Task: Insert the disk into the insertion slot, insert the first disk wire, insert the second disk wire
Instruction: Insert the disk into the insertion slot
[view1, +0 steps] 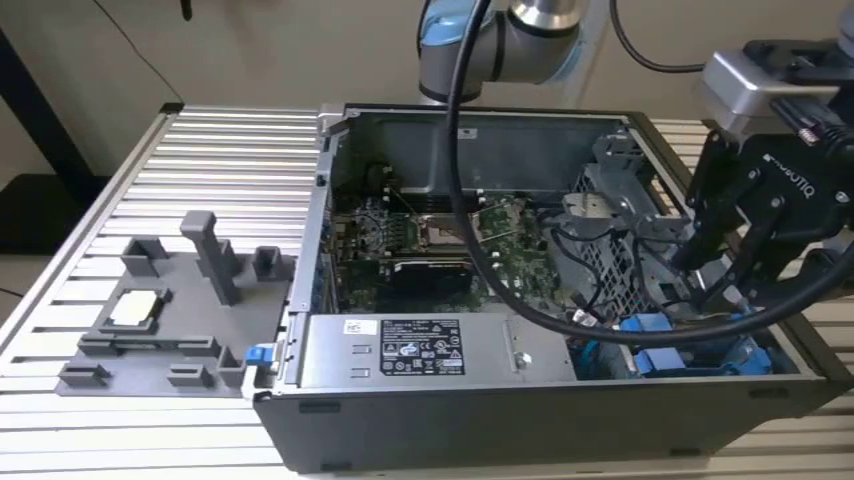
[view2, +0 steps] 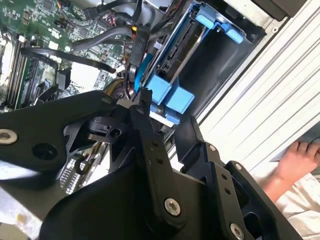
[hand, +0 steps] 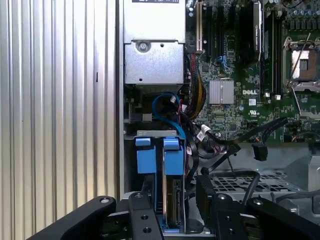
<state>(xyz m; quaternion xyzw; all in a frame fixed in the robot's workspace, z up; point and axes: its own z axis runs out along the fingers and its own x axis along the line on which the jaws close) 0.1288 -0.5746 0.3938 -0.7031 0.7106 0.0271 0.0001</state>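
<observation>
Silver-grey disk (hand: 171, 200) stands edge-on in its blue carrier bracket (hand: 160, 157).

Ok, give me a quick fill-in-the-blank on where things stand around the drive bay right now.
1. The disk sits in the insertion slot, framed by a carrier bracket coloured ____.
2. The gripper hangs above the end of the computer case at the exterior view's ____.
3. The grey fixture tray lies on the table, on the exterior view's ____ of the case.
Missing words: blue; right; left.
</observation>
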